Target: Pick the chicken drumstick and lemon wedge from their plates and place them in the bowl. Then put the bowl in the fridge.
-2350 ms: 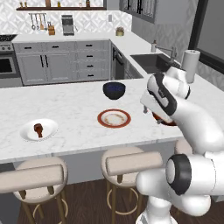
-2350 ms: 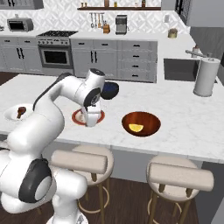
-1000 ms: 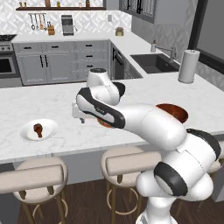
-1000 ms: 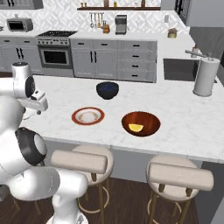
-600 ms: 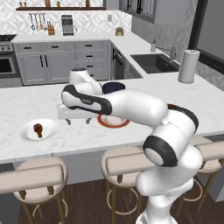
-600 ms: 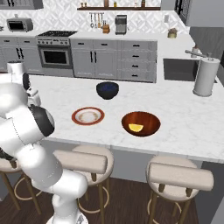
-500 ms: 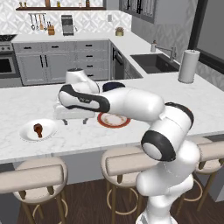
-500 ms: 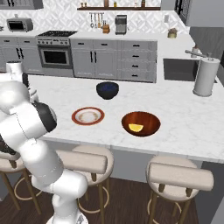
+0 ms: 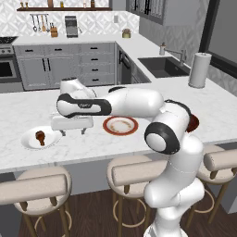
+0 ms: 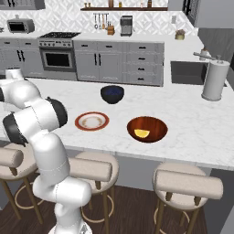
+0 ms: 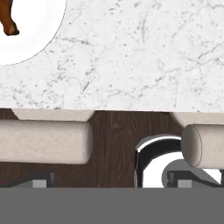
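Now the gripper [image 9: 72,133] hangs spread wide and empty above the marble counter [image 9: 88,146], between the 2 plates.

Just to its left in the left base view, the drumstick [image 9: 40,137] lies on the white plate [image 9: 28,141]; the hand view catches that plate [image 11: 43,30] and the drumstick [image 11: 8,22] in its upper left corner. The red-rimmed plate [image 9: 120,125] sits bare just right of the gripper. In the right base view, the lemon wedge [image 10: 141,133] rests inside the brown bowl [image 10: 147,129], beside the red-rimmed plate [image 10: 92,121], with a dark navy bowl [image 10: 112,93] behind. 3 padded stools [image 11: 46,141] stand below the counter edge.
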{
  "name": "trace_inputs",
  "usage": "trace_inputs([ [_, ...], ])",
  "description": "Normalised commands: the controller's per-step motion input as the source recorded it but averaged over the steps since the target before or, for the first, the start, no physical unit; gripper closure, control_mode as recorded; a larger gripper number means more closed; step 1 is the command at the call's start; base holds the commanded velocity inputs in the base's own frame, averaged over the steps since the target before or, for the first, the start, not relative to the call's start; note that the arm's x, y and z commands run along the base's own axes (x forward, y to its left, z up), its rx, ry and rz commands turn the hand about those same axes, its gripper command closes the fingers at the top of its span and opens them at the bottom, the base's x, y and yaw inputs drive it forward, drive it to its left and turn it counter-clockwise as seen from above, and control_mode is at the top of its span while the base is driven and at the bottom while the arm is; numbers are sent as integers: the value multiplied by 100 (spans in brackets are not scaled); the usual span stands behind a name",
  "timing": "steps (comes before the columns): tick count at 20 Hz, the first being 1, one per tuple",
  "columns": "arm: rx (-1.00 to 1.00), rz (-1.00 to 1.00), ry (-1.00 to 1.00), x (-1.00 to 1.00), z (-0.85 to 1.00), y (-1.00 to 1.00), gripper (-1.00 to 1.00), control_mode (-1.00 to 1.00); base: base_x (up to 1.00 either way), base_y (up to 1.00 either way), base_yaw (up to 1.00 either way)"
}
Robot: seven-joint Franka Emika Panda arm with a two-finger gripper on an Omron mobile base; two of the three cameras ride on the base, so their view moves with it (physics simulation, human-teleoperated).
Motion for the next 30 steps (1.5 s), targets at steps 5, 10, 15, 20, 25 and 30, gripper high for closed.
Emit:
trace_inputs([
  [5,-1,0,0,24,-11,39,-100,-100,0,0,0],
  [10,-1,-1,0,27,-2,48,-100,100,0,10,0],
  [15,0,0,0,0,0,0,-100,100,-2,55,0],
  [20,0,0,0,0,0,0,-100,100,1,78,-1],
  [25,0,0,0,0,0,0,-100,100,29,33,-8],
  [30,3,0,0,0,0,-52,-100,-100,0,-9,0],
])
